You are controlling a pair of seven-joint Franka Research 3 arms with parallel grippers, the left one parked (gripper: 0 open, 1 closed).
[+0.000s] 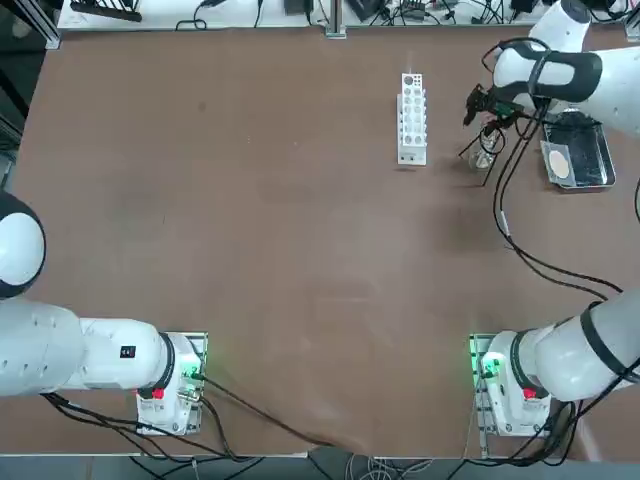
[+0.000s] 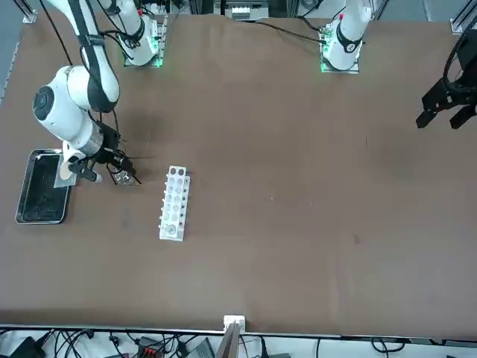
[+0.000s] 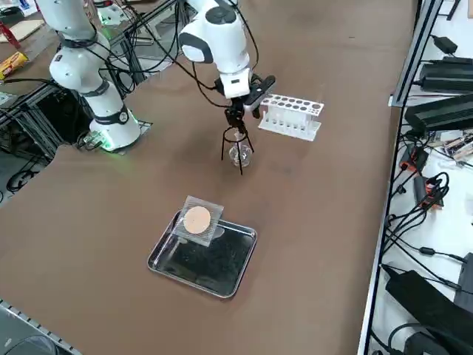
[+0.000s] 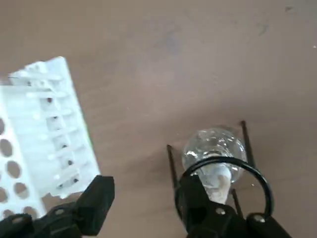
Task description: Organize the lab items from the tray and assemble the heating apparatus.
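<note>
The black wire ring tripod [image 4: 258,172] stands on the table straddling the small clear burner [image 4: 214,148], between the white rack and the tray. My right gripper [image 4: 148,198] hovers just above them, open, with nothing between its fingers; one finger [image 4: 195,196] is close beside the tripod's ring. From the side, the gripper [image 3: 236,112] sits right over the tripod and burner [image 3: 239,154]. The grey mesh square with a tan round centre [image 3: 197,220] rests tilted on the far end of the shiny metal tray [image 3: 211,262].
The white rack with rows of holes [image 1: 411,118] lies just left of the tripod, close to the gripper. The tray [image 1: 592,150] sits near the table's right edge. The arm's black cable [image 1: 520,250] trails across the table toward its base.
</note>
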